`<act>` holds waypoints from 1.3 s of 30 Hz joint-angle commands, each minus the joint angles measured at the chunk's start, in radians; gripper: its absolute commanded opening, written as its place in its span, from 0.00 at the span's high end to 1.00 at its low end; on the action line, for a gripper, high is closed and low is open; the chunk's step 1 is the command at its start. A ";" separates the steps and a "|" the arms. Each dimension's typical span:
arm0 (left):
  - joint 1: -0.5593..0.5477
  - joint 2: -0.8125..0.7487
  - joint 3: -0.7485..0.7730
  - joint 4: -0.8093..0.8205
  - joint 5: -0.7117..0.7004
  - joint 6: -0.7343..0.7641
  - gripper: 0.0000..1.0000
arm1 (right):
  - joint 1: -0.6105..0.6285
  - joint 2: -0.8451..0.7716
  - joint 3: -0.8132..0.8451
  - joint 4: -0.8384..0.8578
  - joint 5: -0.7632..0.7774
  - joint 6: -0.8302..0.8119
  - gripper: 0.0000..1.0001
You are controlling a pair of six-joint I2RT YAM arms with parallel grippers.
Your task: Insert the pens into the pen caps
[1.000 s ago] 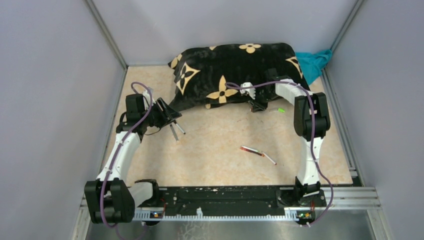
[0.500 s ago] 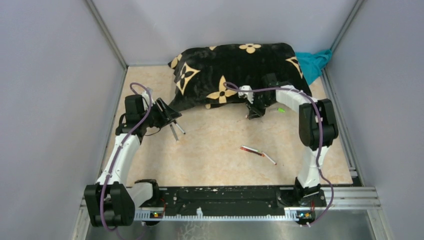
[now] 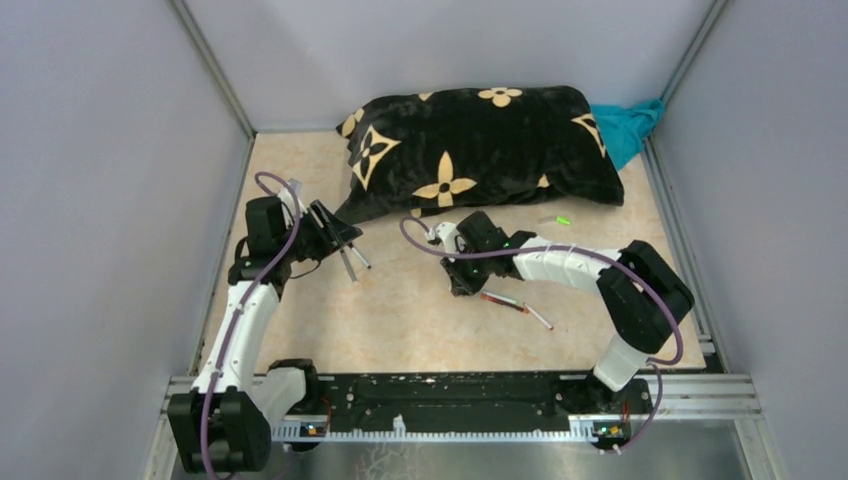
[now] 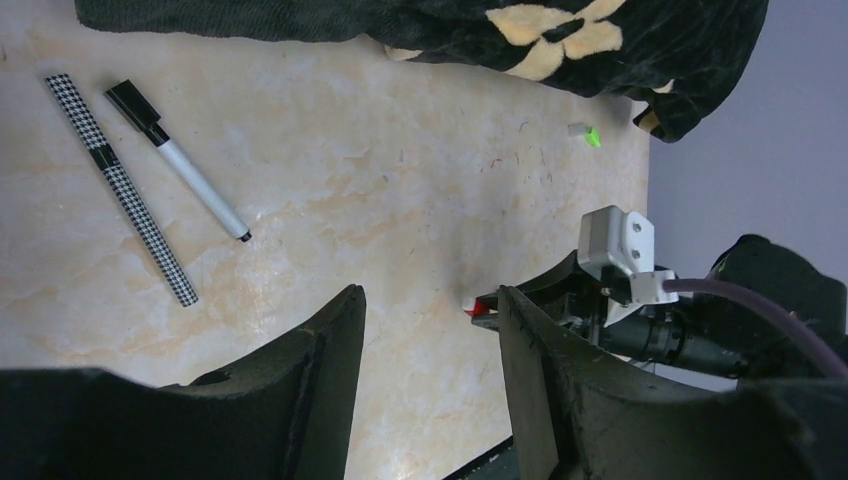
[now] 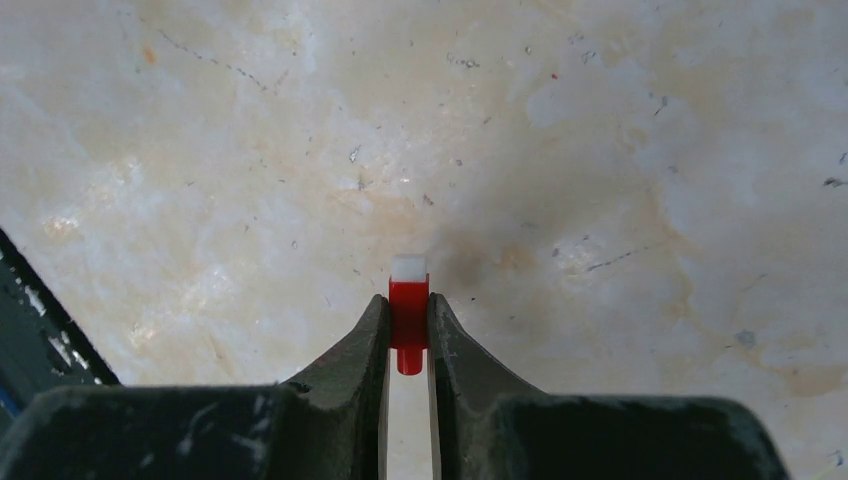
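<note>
My right gripper [image 5: 408, 322] is shut on a small red pen cap [image 5: 408, 308] with a white end, held just above the table. From above, this gripper [image 3: 460, 285] sits mid-table, just left of a red pen [image 3: 503, 302] and a white pen [image 3: 538, 318]. My left gripper [image 4: 430, 315] is open with nothing between its fingers. Beside it lie a houndstooth pen [image 4: 120, 190] and a white pen with a black end [image 4: 180, 165]. These two pens [image 3: 351, 261] lie just below the left gripper [image 3: 343, 232]. A green pen cap [image 3: 562, 219] lies near the pillow.
A black pillow with tan flowers [image 3: 480, 140] fills the back of the table. A teal cloth [image 3: 630, 125] is bunched in the back right corner. Grey walls close in both sides, and a metal rail [image 3: 700, 390] runs along the near edge.
The right arm has swung from the pillow's front edge down and left to mid-table, its jaws closing on the red cap. The left arm has barely moved.
</note>
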 commanded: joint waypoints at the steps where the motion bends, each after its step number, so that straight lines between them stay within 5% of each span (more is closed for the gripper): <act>1: 0.007 -0.035 -0.028 0.008 0.008 -0.017 0.43 | 0.070 -0.039 -0.027 0.127 0.257 0.198 1.00; 6: 0.005 -0.073 -0.049 0.003 0.004 -0.030 0.43 | 0.102 -0.005 -0.021 0.124 0.279 0.220 0.92; 16: 0.006 -0.085 -0.060 0.013 0.006 -0.041 0.42 | 0.106 -0.020 0.012 0.071 0.247 0.195 0.63; 21: 0.006 -0.066 -0.042 0.013 0.013 -0.032 0.42 | 0.048 -0.077 0.093 -0.116 0.071 -0.008 0.50; 27: 0.006 -0.057 -0.057 0.047 0.025 -0.045 0.42 | -0.118 -0.162 0.082 -0.385 -0.242 -0.341 0.51; 39: 0.006 -0.017 -0.057 0.089 0.050 -0.055 0.42 | -0.160 -0.204 -0.095 -0.322 -0.094 -0.406 0.68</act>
